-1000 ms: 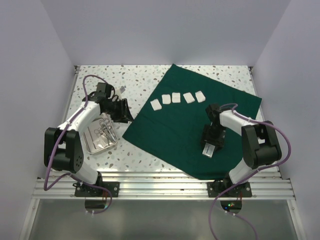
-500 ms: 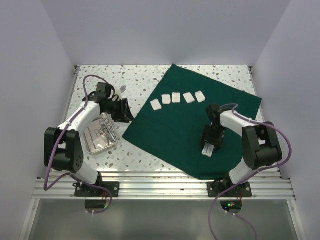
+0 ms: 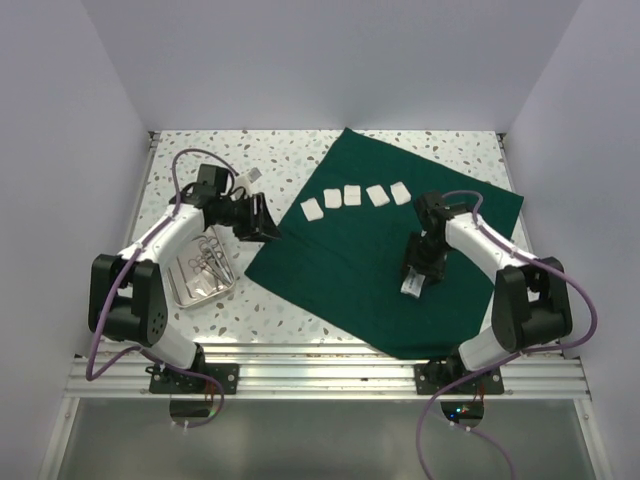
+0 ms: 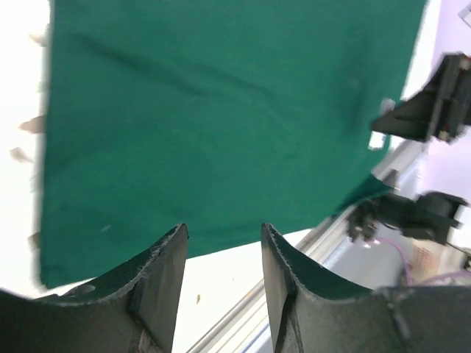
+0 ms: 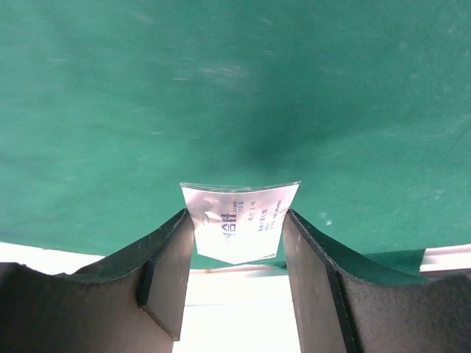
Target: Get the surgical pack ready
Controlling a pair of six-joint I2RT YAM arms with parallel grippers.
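Gripping a white packet point(image 5: 239, 219), the right gripper point(image 3: 413, 284) hangs over the cloth point(image 3: 340, 270), fingers clenched on the packet's two side edges so it bows a little between them. Print on it is too small to read.

Key relation: the gauze row point(image 3: 352, 195) lies toward 11 o'clock from the right gripper, well apart. Five squares run roughly 9 to 3 across the cloth's far half. The free spot past the row's 3 o'clock end is about 12 o'clock from the gripper. The packet's wide side runs across the fingers, so it roughly matches the row's line. The right arm is nearer to that spot, but this looks like its move: reach toward 10 and bring the packet to the left gripper.

Left gripper point(image 4: 224, 239) is released, with nothing between the fingers, and sits at the cloth's 9 o'clock corner. Tray point(image 3: 178, 285) with the steel instruments point(image 3: 208, 258) sits on the tabletop point(image 3: 200, 160) at 7 o'clock from it, off the cloth. Judging by that, the pack is only partly laid out.
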